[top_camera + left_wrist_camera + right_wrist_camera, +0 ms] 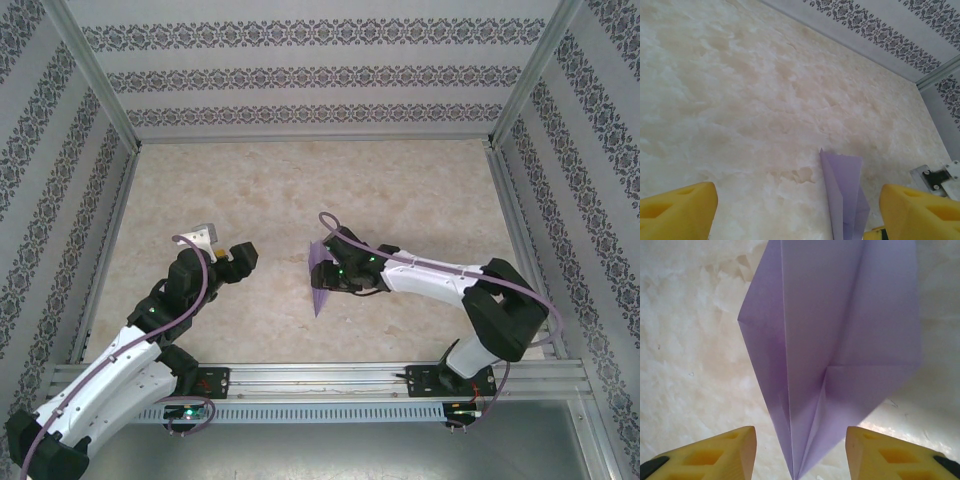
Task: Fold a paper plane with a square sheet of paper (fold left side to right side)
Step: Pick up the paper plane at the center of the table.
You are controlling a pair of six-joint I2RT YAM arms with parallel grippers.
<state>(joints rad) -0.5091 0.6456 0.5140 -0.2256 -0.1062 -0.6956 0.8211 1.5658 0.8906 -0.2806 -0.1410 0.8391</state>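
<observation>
While the left end effector (pixel 238 262) hangs released, its yellow fingers (pixel 677 210) spread wide over bare desk (pixel 740 100) with nothing between them, you have room to plan the fold. The lavender sheet of paper (pixel 320 275) sits just to its right, near the middle of the desk. It is already creased into a narrow pointed shape and seems propped on edge rather than lying flat. Further right, the right end effector (pixel 800 457) is also released: its fingers stand either side of the sheet's pointed end, with desk showing between each one and the paper.

To bring the left side over to the right cleanly, I judge you should let the sheet settle flat first. Pin the pointed end beside the centre crease with the right end effector, then take the left flap by its outer edge with the left one. Sweep it low across and match the edges before pressing the crease. Thin paper will likely buckle if you squeeze hard or lift high.
</observation>
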